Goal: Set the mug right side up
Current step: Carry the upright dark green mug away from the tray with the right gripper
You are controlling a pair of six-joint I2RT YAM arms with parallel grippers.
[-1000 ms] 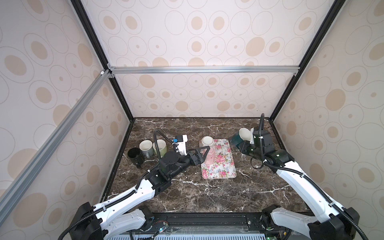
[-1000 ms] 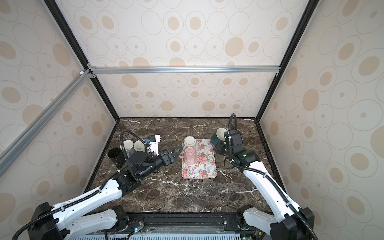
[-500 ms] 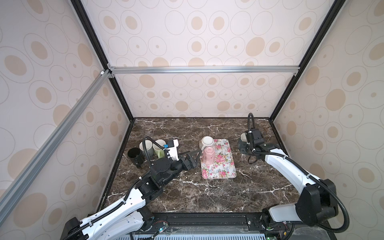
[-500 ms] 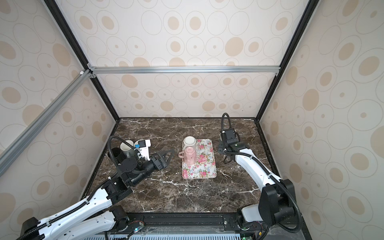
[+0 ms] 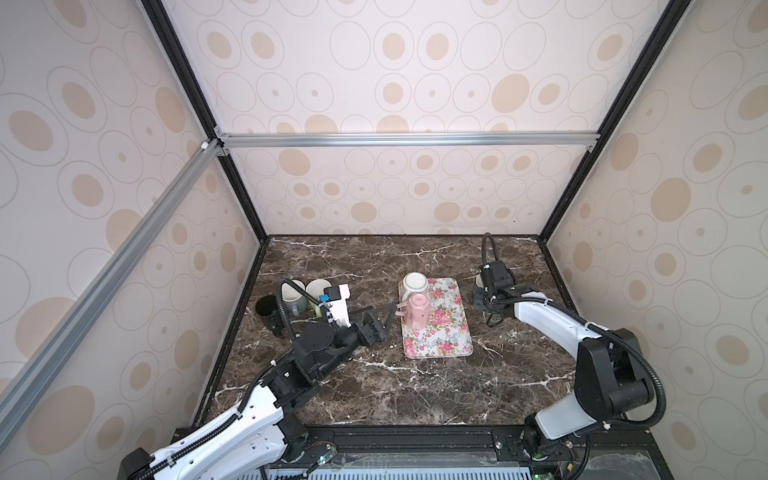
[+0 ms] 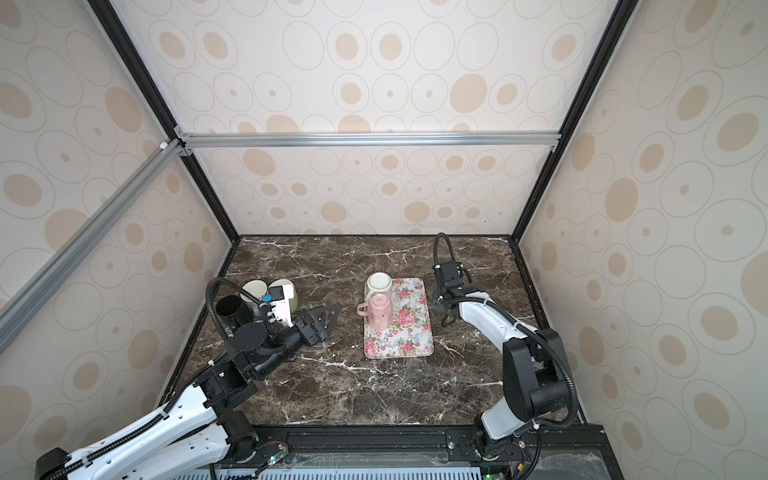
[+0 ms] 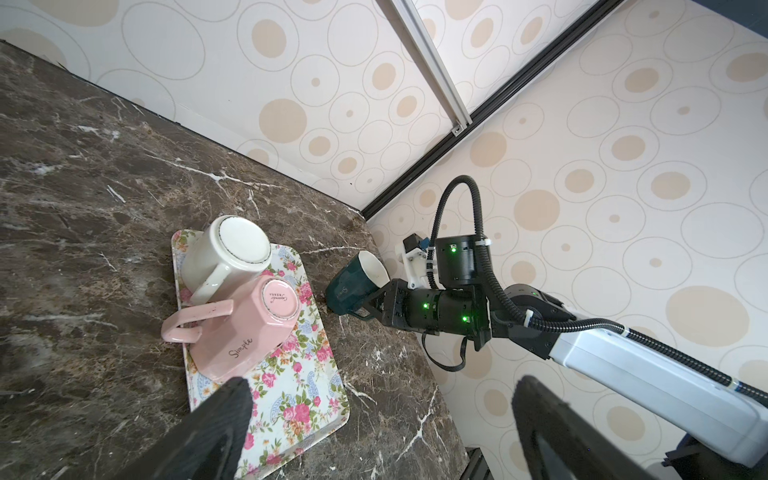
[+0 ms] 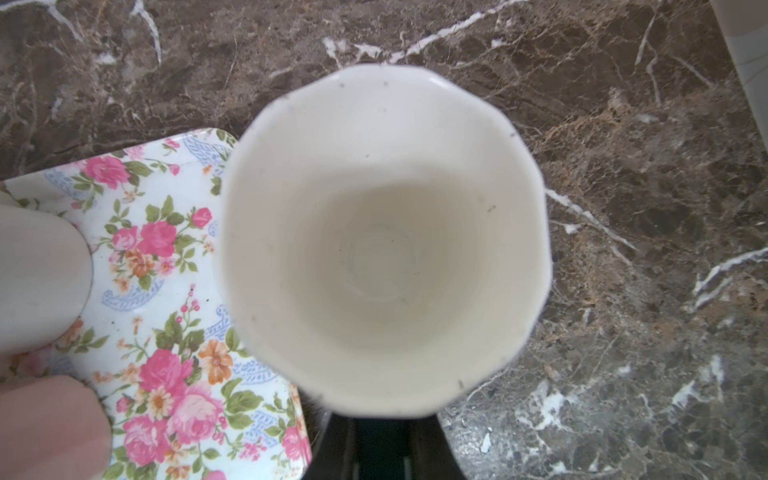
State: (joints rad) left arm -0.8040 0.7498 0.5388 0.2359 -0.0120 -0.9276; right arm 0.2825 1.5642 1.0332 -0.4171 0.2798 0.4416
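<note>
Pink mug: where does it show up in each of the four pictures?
In a top view: pink mug upside down on the floral tray.
In a top view: same spot.
Left wrist: upside down beside the white mug.
Right wrist: blurred pink shape at the edge, probably it.
Shared landmark: the floral tray.

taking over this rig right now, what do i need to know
Left hand: open, empty, near the pink mug's handle.
Right hand: shut on the teal mug, mouth up, low over the table right of the floral tray.
Pink mug and white mug: upside down on the tray.
Done: teal mug is mouth up. Left: set it down, release; probably the tray's two mugs.
</note>
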